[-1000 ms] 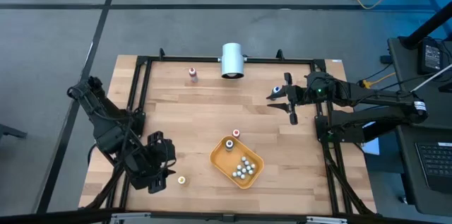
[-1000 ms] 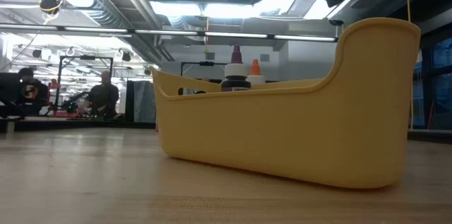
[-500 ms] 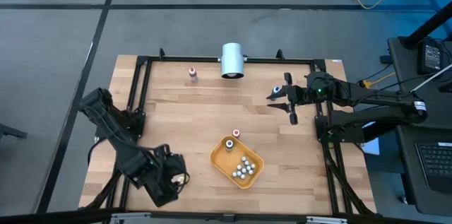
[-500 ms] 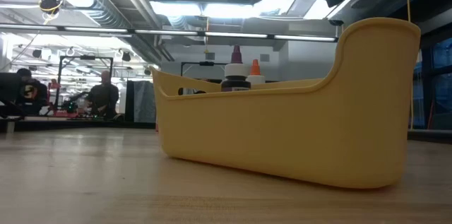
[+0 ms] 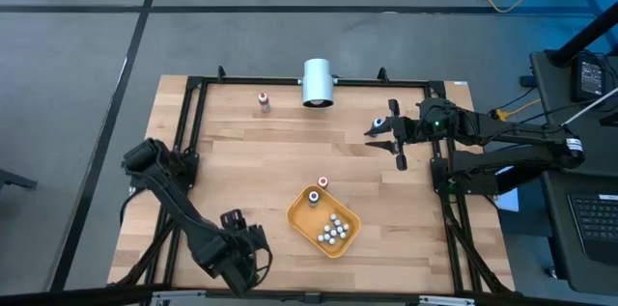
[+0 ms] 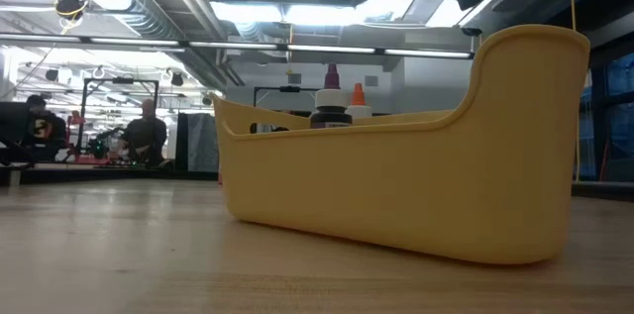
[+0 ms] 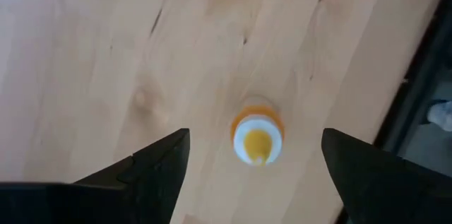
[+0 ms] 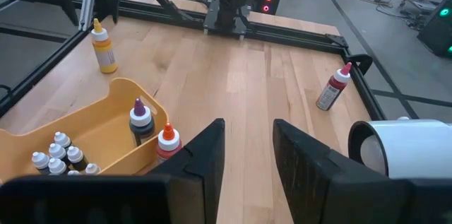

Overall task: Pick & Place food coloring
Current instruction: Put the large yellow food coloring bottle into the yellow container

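A tiny yellow-topped food coloring bottle [image 7: 258,139] stands upright on the wood near the table's near left corner. My left gripper [image 7: 256,136] hangs above it, open and pointing down, one finger on each side, neither touching. In the high view that gripper [image 5: 246,253] covers the bottle. The right wrist view shows the same bottle [image 8: 104,46] under the dark left arm. The orange tray [image 5: 346,233] holds several small bottles. A red-topped bottle [image 5: 323,182] stands just beyond the tray's far rim. My right gripper [image 5: 386,139] waits at the far right, open with nothing between its fingers.
A pink-topped bottle [image 5: 264,101] stands near the far left corner. The big white cylinder [image 5: 318,82] lies at the far edge. A black frame [image 5: 193,123] rims the table. Bare wood lies between the tray and the left gripper. People show far behind in the low view.
My left gripper has moved toward the table's near edge and somewhat rightward, sinking and tipping more steeply down, until it stands over the yellow-topped bottle and hides it in the high view. The bottle, the tray and the right arm have kept still.
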Controlling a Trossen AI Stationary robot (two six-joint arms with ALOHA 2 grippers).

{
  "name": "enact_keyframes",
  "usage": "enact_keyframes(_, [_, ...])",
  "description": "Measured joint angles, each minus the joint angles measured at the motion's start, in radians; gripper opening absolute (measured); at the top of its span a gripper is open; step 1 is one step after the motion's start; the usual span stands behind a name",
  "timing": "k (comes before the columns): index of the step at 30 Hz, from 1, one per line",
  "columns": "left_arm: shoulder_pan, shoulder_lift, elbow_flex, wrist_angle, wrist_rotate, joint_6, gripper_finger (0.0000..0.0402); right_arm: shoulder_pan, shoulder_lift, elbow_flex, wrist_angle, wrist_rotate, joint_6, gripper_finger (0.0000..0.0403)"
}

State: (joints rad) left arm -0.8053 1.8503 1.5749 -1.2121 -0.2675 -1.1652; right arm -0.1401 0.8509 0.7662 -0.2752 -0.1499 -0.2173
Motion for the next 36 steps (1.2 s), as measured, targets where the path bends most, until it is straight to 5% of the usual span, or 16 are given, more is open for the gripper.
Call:
enact_keyframes(23, [-0.011, 0.101, -0.093, 0.096, -0.005, 0.037, 0.0272, 0.000, 0.000, 0.000, 0.000, 0.000, 0.000, 0.0123])
enact_keyframes(36, [-0.011, 0.100, -0.092, 0.127, 0.026, 0.052, 0.0161, 0.000, 0.000, 0.000, 0.000, 0.000, 0.000, 0.0123])
